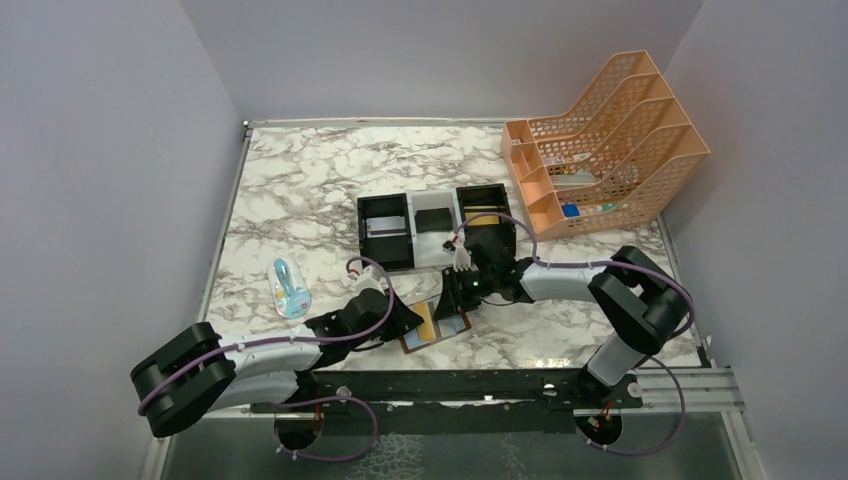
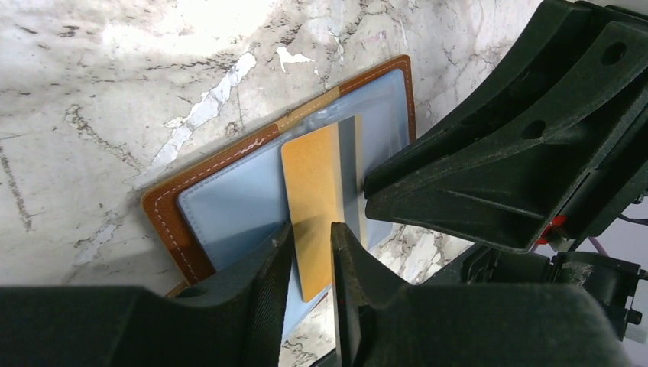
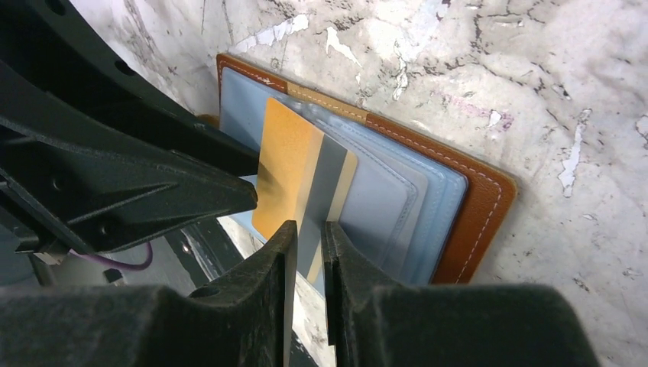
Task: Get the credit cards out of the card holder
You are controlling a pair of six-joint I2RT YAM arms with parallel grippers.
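Marble-patterned desk [image 1: 300,180] filled the view between grey walls, with a three-compartment tray [image 1: 432,203] at its middle and an orange file rack [image 1: 610,140] at the far right. Near the front edge the card holder [image 3: 474,206] lay open and flat, brown leather outward and pale blue pockets up, between the two arms. A gold card [image 3: 286,168] stood partway out of a pocket, crossed by a grey band [image 3: 325,176]; whether that band was a stripe or a second card beneath could not be told. The left gripper [image 2: 312,229] hung just over the card's free end with its jaws parted a little and nothing seen between them. The right gripper [image 3: 309,225] hung over the same card from the other side, jaws almost together; whether it pinched anything could not be told. The step in hand looked to be drawing this card clear. Doing it well would likely mean one gripper pressing on the blue pocket or leather, not on the card, while the other nipped the free short end and pulled straight along the pocket's line, low and slow, so the holder neither dragged nor folded. With both grippers crowded so close, a collision seemed the main risk.
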